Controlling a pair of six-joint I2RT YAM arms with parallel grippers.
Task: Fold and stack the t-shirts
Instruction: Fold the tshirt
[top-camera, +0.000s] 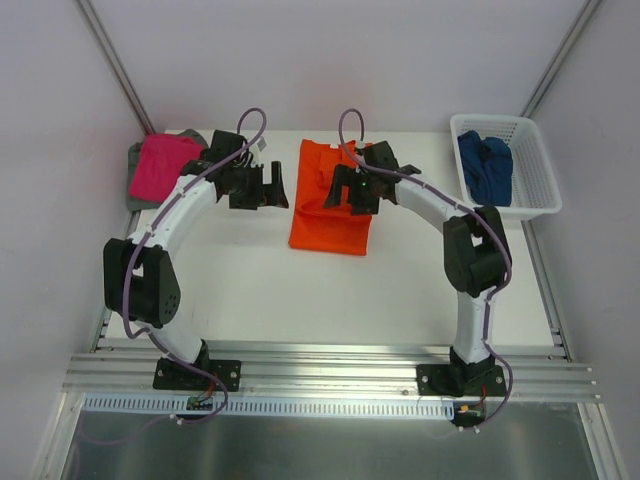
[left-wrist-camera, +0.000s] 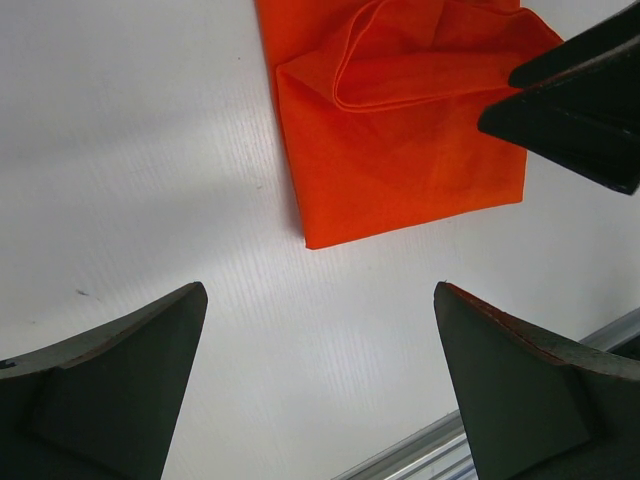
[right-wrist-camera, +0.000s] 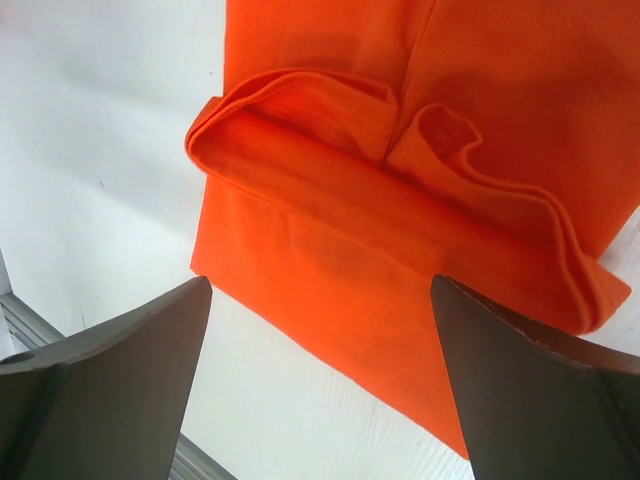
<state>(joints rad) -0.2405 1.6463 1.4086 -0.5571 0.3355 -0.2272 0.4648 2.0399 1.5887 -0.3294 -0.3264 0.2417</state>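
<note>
the orange shirt (top-camera: 325, 215) lay folded into a long strip at mid-table toward the far side, its long axis running far to near; which end was the neck could not be told. the left gripper (top-camera: 262, 190) hung released over bare table (top-camera: 300, 290) just left of its edge. the right gripper (top-camera: 352, 195) stood spread wide above its right edge, holding nothing. open surface lay nearward. the pink shirt (top-camera: 165, 165) sat on the grey shirt (top-camera: 135, 188) far left, the blue shirt (top-camera: 485, 168) in the basket (top-camera: 540, 195).
</note>
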